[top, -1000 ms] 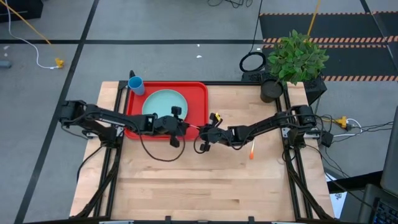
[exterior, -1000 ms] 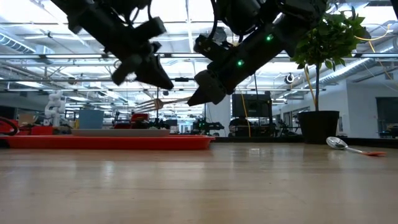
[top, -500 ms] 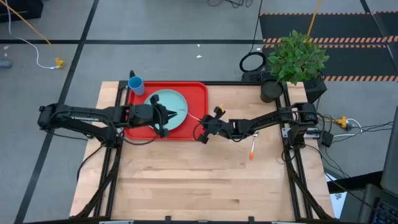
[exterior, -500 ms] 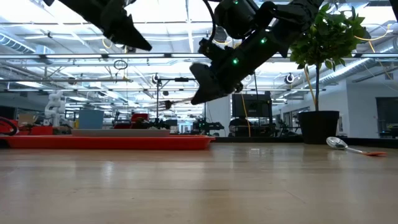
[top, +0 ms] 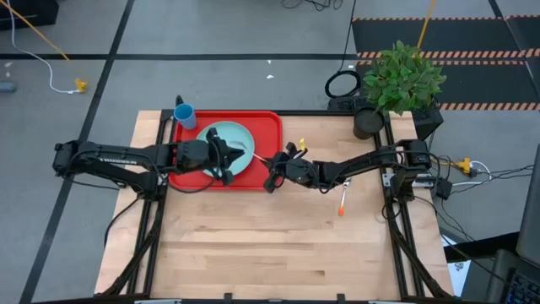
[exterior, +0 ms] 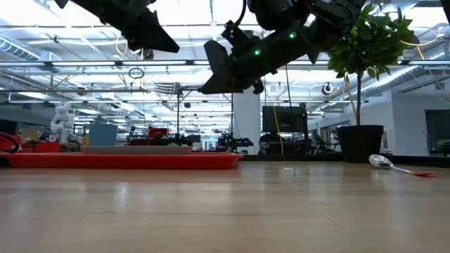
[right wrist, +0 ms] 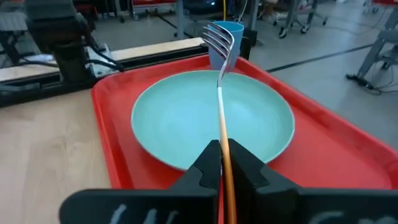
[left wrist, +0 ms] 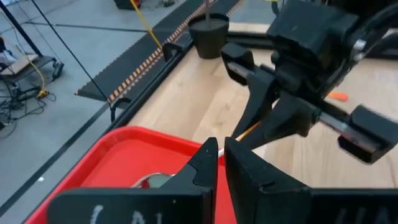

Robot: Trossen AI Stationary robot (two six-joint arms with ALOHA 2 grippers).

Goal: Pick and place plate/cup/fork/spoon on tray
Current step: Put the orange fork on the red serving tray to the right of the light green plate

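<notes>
Gripping the fork [right wrist: 220, 81] by its orange handle, the right gripper [top: 275, 173] hovers at the tray's [top: 272, 135] right edge, tines reaching over the plate [right wrist: 211, 118]. The left gripper [top: 229, 160], fingers together and empty, hangs above the plate. The cup [top: 184, 115] stands at the tray's far left corner; the spoon [top: 342, 203] lies on the table [top: 270, 245].

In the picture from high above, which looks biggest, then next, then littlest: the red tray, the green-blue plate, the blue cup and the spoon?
1. The tray
2. The plate, lying inside the tray
3. and 4. The cup and the spoon are too close to rank: the cup is wider, the spoon longer but thin.
</notes>
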